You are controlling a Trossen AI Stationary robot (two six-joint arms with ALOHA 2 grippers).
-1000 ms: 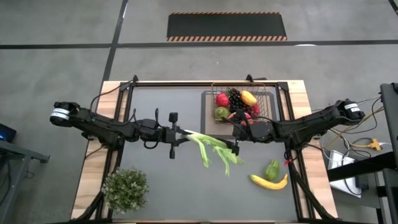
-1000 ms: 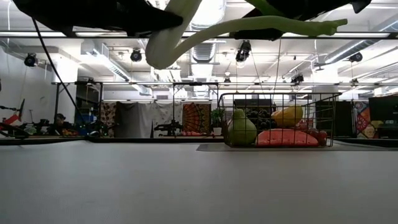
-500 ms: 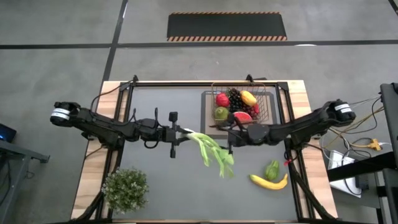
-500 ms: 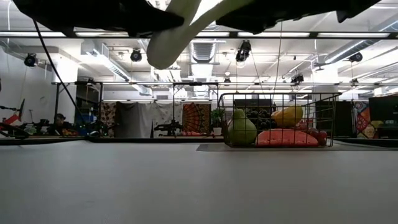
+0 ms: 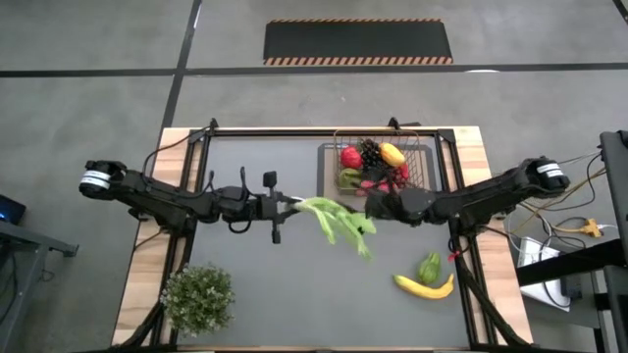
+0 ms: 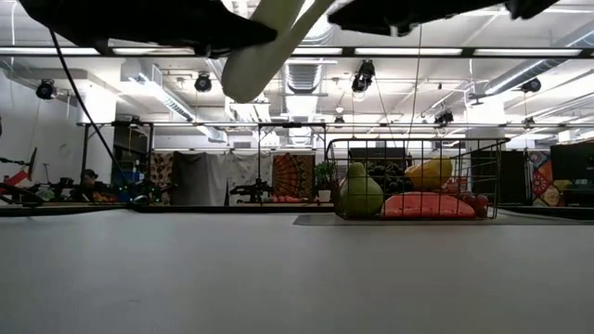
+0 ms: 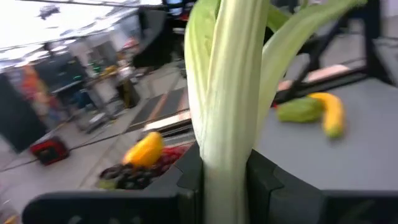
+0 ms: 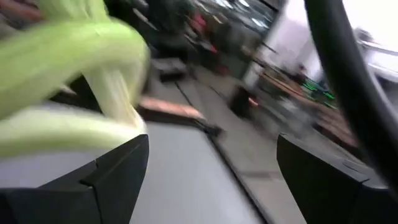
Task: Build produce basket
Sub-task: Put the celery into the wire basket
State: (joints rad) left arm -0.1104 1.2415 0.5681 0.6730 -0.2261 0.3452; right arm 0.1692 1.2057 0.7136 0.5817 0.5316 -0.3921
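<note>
The long leek [image 5: 329, 215] hangs in the air over the table's middle. Its white end [image 6: 252, 57] is in my left gripper [image 5: 280, 207]. Its green leaves [image 5: 355, 227] reach to my right gripper [image 5: 378, 207], whose fingers stand wide apart, with the leaves [image 8: 68, 46] beside one finger. The wire basket [image 5: 424, 162] stands at the far right on a dark mat. It holds a red fruit, grapes, a mango [image 5: 392, 154], a green fruit and a watermelon slice [image 6: 427, 205]. A banana [image 5: 424, 286] and a green pepper [image 5: 430, 267] lie at the near right. My left gripper pinches the leek's pale stalk [image 7: 227, 143] between its two fingers [image 7: 186, 180], near the white end. The fingers reach level from the table's left, along the leek. The leek is lifted clear of the table. My right gripper: I cannot tell whether its open fingers touch the leaves.
A bushy potted plant [image 5: 198, 297] stands at the near left corner. The grey tabletop [image 5: 265, 284] between the plant and the banana is bare. The basket's rim [image 6: 413, 142] stands a little above the fruit inside.
My right gripper has moved toward the table's far edge, closer to the basket. The leek's leafy end has swung with it toward the far edge and bunched up, so the leek looks shorter. Its white end has stayed in my left gripper.
</note>
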